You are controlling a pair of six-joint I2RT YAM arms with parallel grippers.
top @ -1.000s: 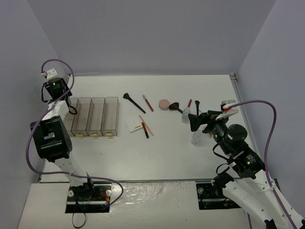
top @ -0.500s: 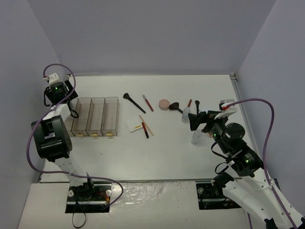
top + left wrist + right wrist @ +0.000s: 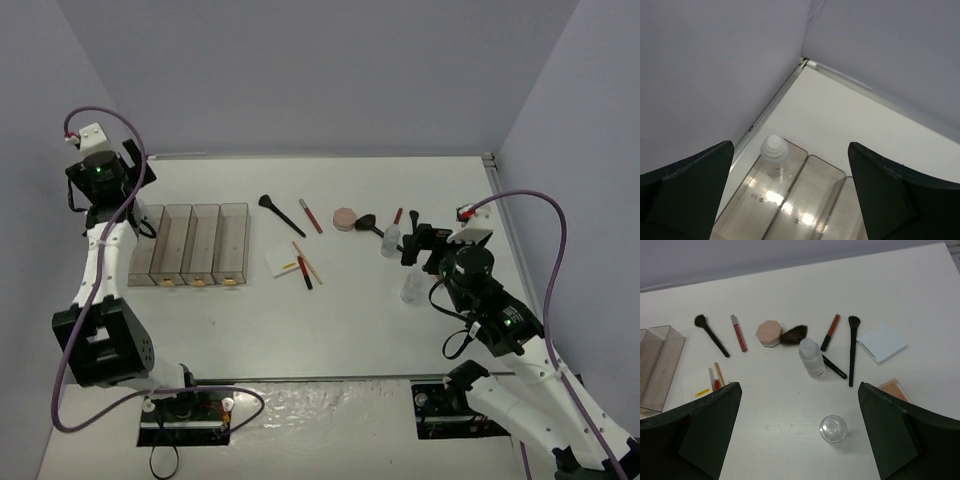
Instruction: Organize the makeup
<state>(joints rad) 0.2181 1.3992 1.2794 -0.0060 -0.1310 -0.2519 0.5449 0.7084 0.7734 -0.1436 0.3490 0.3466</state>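
You have one bottle [image 3: 775, 150] in the left-end bin of the row of bins [image 3: 205, 245]; the compact [image 3: 770, 333], brushes [image 3: 852, 350], pencils [image 3: 311, 216] and two more bottles [image 3: 811, 358] lie loose right of that row; left gripper [image 3: 790, 170] and right gripper [image 3: 799, 405] both gape empty; most sorting is undone.

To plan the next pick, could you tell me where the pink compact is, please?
In the top view the pink compact lies just right of centre, in the far half, between a red pencil and a black brush head.
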